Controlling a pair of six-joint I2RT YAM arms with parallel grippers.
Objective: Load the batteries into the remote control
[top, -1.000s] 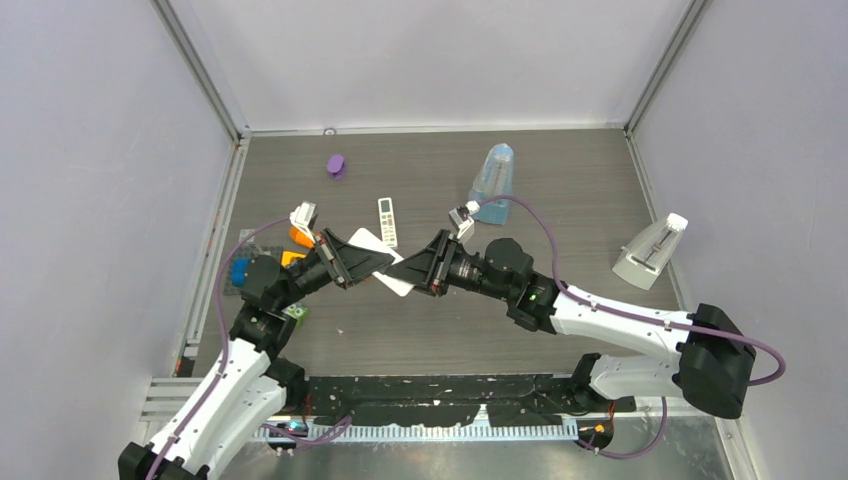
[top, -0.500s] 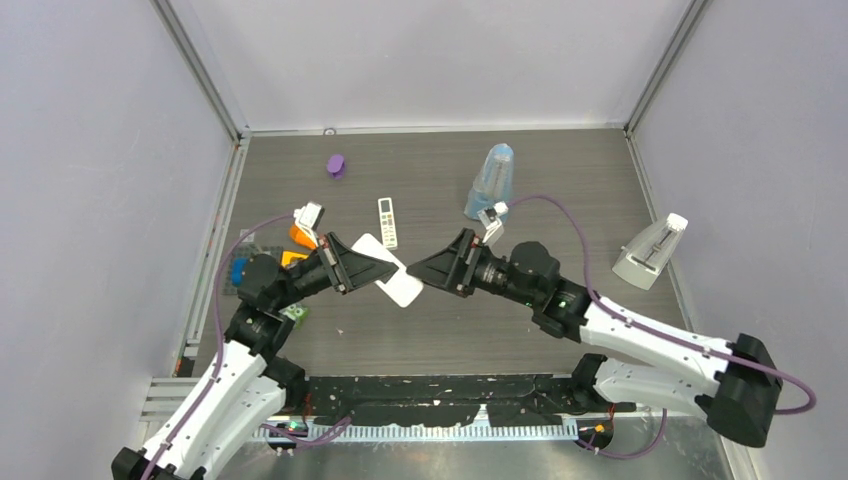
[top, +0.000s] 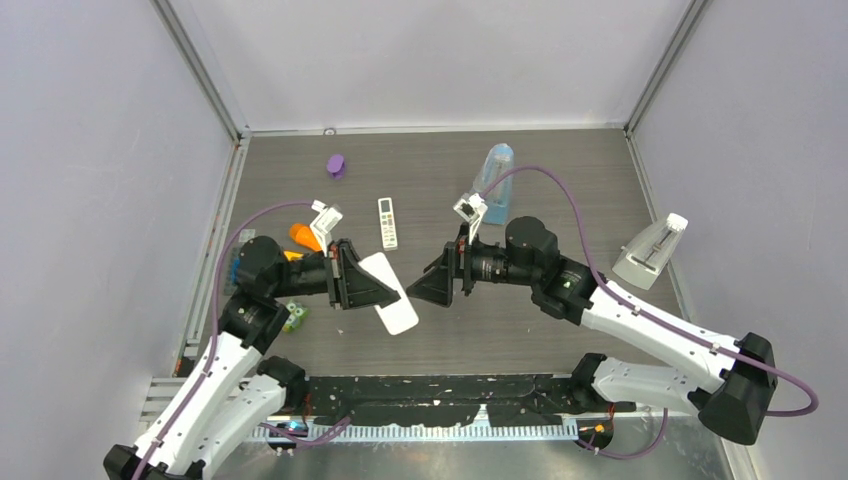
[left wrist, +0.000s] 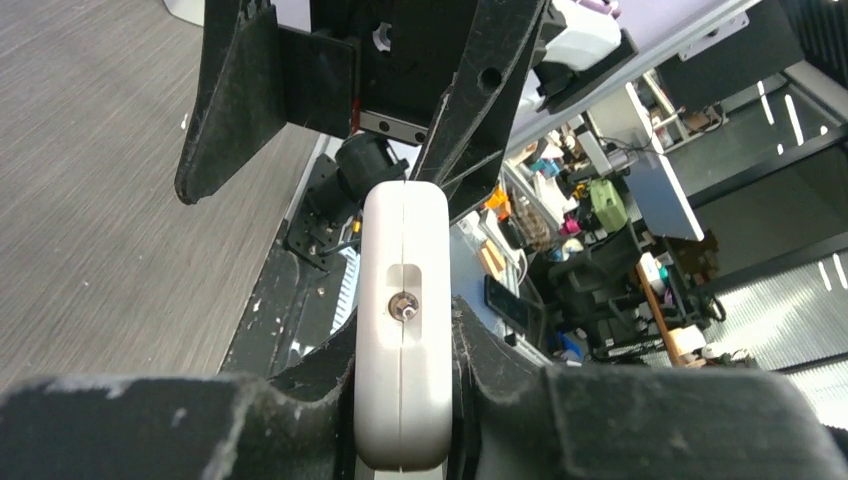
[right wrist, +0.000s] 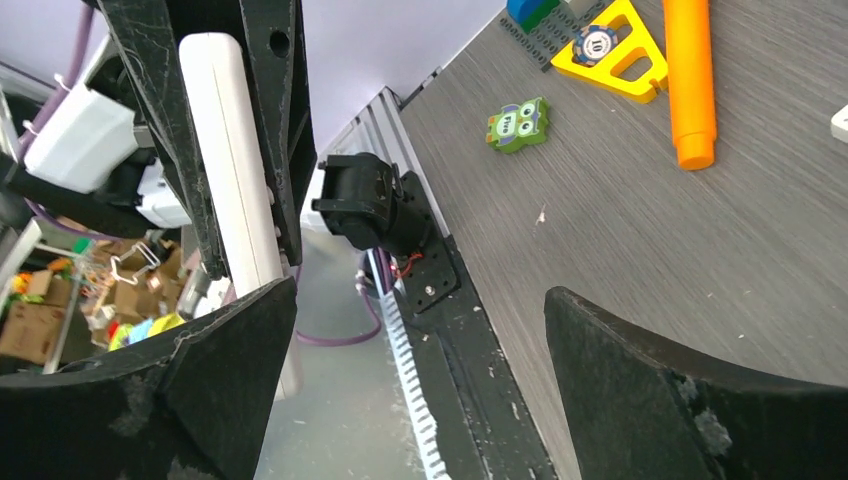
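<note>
So here's where we're sitting: the left gripper (top: 372,286) is clamping the big white remote (left wrist: 403,300) by its two long flat faces, holding it up off the table (top: 420,170) toward the near edge. One end is pointing toward the near edge, past the right gripper (top: 432,288), which is hanging just beside it with its jaws spread wide and nothing in them.

There's a second, smaller remote (top: 387,222) lying flat farther back on the table, well apart from both arms.

The batteries are the part we're struggling with. We're honestly not spotting them in any of the views, so we can't tell where they are.

On handling, we're guessing the remote is light, stiff plastic with a smooth shell, so it's probably a bit slippery. Pinching it across the flat faces near the middle looks like a sensible hold, since it leaves the rest free to work on. In the left wrist view, a slot with a small metal bit is facing outward on the end.

The cells should be small, hard and prone to rolling, so we're thinking it's best to take each one across the middle of the barrel.
</note>
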